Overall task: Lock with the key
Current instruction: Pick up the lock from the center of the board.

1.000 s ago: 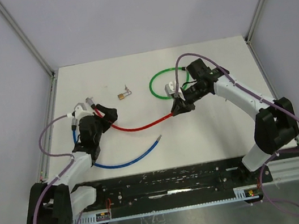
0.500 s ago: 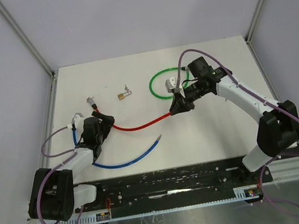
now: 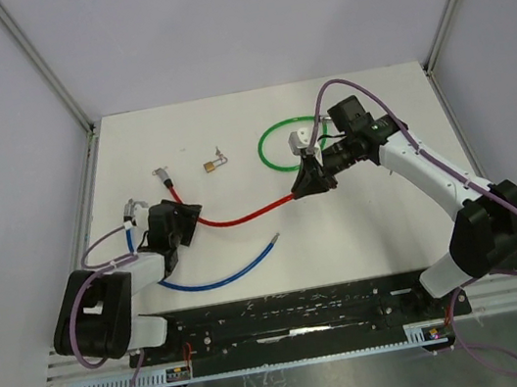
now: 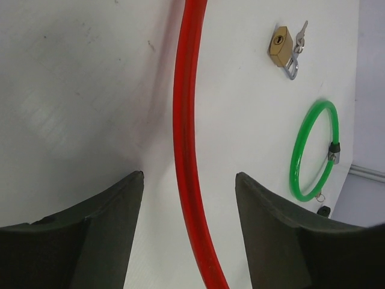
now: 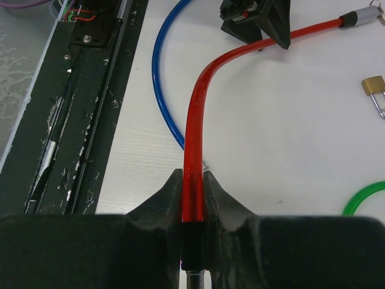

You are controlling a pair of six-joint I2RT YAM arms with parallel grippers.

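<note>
Nearest, a blue cable [image 3: 216,281] lies on the white tabletop [image 3: 363,226]. The left hand [image 4: 189,186] straddles the red cable [image 4: 183,120], fingers [image 4: 108,229] apart, not gripping. The right hand [image 5: 192,180] pinches one end of that cable. Farther back, the brass padlock [image 4: 280,46] and its key [image 4: 300,35] lie untouched beside a green loop [image 4: 301,150]; locking seems not yet begun.
</note>
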